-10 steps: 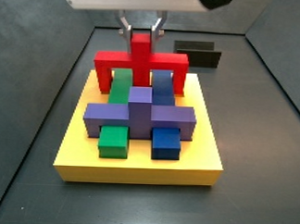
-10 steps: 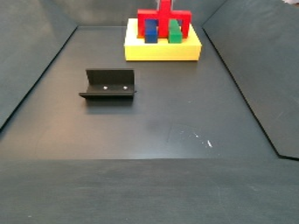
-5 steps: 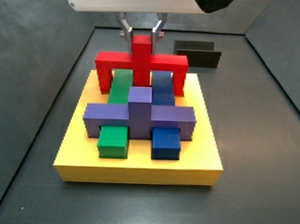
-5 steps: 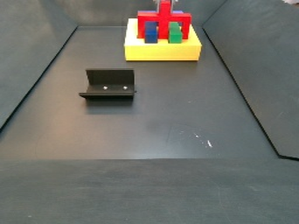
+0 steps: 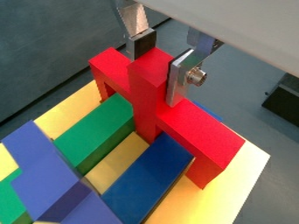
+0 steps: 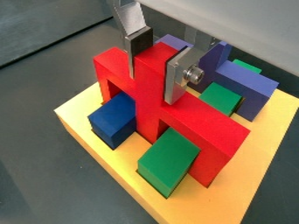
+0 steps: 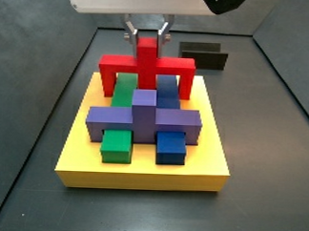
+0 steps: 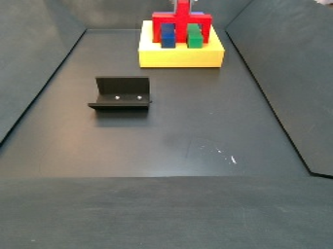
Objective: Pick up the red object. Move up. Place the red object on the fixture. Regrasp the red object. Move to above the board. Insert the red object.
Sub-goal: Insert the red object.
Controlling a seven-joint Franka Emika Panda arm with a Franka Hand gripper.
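The red object [image 7: 146, 65] stands at the far end of the yellow board [image 7: 142, 176], crossbar up, its legs reaching down beside a green block [image 7: 124, 85] and a blue block [image 7: 166, 86]. My gripper [image 7: 147, 33] is above it, shut on the red stem. In both wrist views the silver fingers [image 5: 181, 77] [image 6: 176, 80] press the stem's two sides, with the gripper [image 5: 158, 66] [image 6: 156, 70] around the stem top of the red object [image 5: 176, 122] [image 6: 198, 131]. The black fixture [image 8: 121, 94] stands on the floor, apart from the board [image 8: 182, 58]. The red object [image 8: 182, 24] also shows there under the gripper [image 8: 184, 8].
A purple cross-shaped block [image 7: 144, 117] sits mid-board, with a small green block [image 7: 115, 145] and a blue block [image 7: 172, 147] at the near edge. The fixture also shows behind the board [image 7: 204, 54]. Dark walls bound the floor on each side.
The gripper and the red object have sunk slightly toward the board. Nothing else has moved.
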